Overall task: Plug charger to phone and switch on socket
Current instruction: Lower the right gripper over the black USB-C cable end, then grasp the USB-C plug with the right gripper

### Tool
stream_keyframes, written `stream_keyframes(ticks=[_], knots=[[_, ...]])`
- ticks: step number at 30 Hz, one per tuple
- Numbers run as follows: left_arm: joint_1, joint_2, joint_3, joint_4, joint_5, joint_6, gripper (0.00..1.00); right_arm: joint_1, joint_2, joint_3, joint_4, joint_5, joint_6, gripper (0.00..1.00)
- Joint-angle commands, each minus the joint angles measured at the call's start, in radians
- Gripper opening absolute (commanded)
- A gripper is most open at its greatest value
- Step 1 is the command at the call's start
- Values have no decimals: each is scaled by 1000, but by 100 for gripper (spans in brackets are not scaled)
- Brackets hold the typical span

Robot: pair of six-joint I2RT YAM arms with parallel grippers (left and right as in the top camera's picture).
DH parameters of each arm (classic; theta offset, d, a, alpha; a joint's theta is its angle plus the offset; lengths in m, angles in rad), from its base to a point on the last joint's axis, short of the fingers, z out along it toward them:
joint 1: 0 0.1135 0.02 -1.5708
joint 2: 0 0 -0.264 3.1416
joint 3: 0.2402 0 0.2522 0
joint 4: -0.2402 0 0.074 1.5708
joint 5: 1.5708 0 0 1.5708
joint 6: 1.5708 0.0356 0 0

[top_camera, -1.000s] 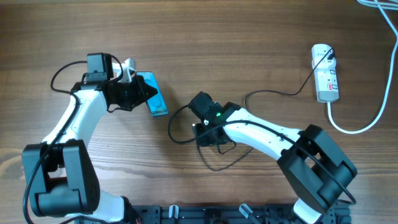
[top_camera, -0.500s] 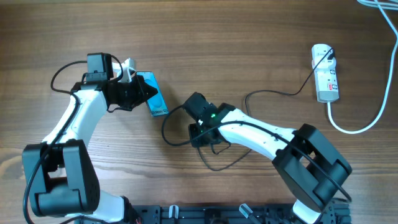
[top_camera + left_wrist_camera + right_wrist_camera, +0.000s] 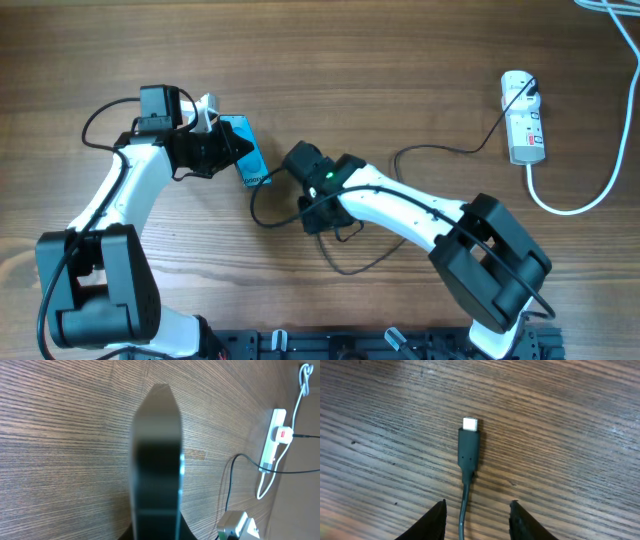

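Teal is marking the phone (image 3: 245, 150), which your left claw (image 3: 218, 148) is clamping from its left side. In the left wrist view it is showing only as a dark, blurred slab seen edge-on. Its long axis is running nearly up and down the overhead view, leaning a little rightward at the bottom. Small print is sitting on the white border at that lower end, but it is too small to read.

Just to the right, your right claw (image 3: 476, 510) is facing that lower end, so the phone is lying up and to the left of it, near but apart. Its fingertips are standing apart on either side of the charger (image 3: 469, 452), with a gap far wider than the cable. They are not pinching it. The connector is pointing straight ahead of the claw, silver tip leading, and no brand is showing. By my judgement, you are needing to bring that axis in line with the phone's lower edge.

Far right, the socket (image 3: 524, 118) is lying lengthwise up and down, well apart from both claws, with your right arm nearer. No lettering is reading there.
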Motion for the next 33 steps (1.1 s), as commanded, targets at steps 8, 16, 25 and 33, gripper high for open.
stream_keyframes(ticks=[8,16,25,33], knots=[[-2,-1,6,6,35,21,4,78,127,24,-59,189,31,41],[-2,-1,6,7,61,21,4,34,127,72,-96,109,-32,43],[-2,-1,6,7,61,21,4,31,128,72,-58,185,21,40],[-2,-1,6,7,61,21,4,-11,128,72,-23,192,54,30]])
